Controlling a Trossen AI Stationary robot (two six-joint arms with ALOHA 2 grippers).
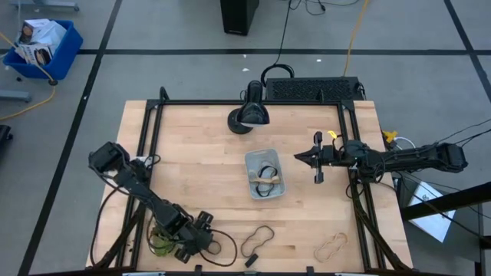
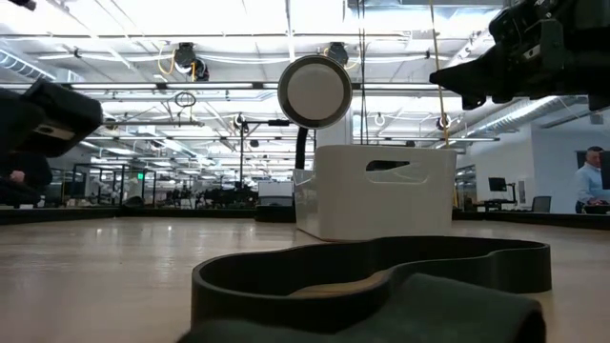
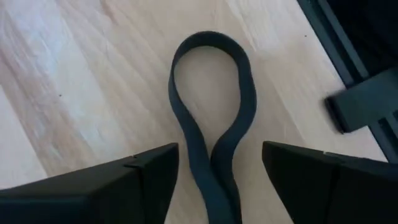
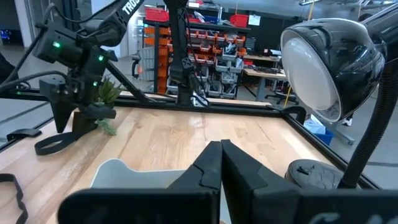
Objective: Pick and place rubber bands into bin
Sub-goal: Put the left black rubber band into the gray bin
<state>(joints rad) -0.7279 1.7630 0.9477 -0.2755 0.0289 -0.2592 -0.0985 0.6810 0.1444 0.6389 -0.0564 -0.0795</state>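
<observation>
A black rubber band (image 2: 381, 272) is seen closest to the low camera, lying flat on the wooden table (image 1: 192, 146) well in front of the clear bin (image 1: 265, 174). The same band (image 1: 258, 241) is shown from above at the table's near edge, left of a tan rubber band (image 1: 331, 245). A second black rubber band (image 3: 211, 118) is framed between the spread fingers of the left gripper (image 3: 214, 180), which stands open directly over it at the near left corner, far from the bin. Inside the bin, a black loop (image 1: 266, 172) and a tan band (image 1: 265, 181) are held. The right gripper (image 1: 301, 158) is poised just right of the bin, above the table, with its fingers (image 4: 211, 165) pressed together and nothing between them. A desk lamp (image 1: 250, 115) is placed behind the bin.
</observation>
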